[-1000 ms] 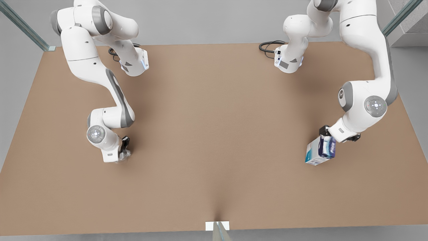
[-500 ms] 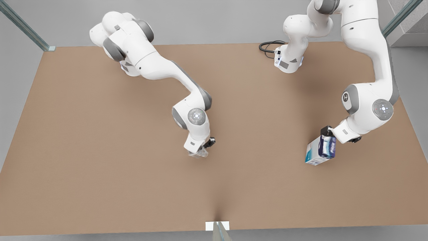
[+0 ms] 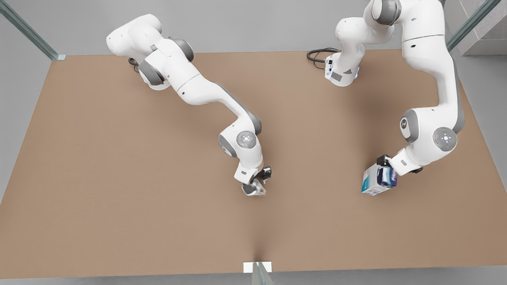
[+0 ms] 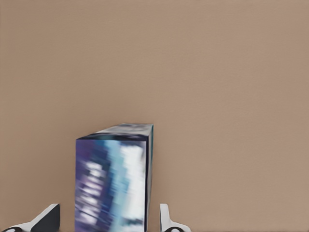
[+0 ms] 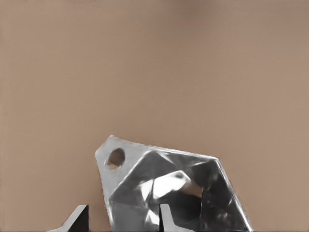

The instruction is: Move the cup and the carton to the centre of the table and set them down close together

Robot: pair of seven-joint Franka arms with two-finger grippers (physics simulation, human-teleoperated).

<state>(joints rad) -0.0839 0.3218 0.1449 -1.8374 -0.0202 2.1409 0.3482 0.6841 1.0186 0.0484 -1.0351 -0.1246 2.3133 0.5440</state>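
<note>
Right gripper (image 3: 259,183), fingers now open around the wall of the cup (image 3: 253,190), has carried it from the front view's left to the table (image 3: 99,178) centre. Left gripper (image 3: 386,168) straddles the carton (image 3: 376,181) far right, fingers seemingly not yet clamped; carton unmoved, so its transfer remains.

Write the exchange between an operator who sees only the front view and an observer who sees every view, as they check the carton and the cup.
Operator: At my view's right, has the left gripper closed on the white, teal and dark blue rectangular carton?
Observer: No. In the left wrist view its fingers stand on either side of the carton, with the plain light brown tabletop showing in both gaps.
Operator: And the faceted pale grey cup below the right gripper, near the centre?
Observer: The right wrist view shows a round hole through its small side handle.
</note>
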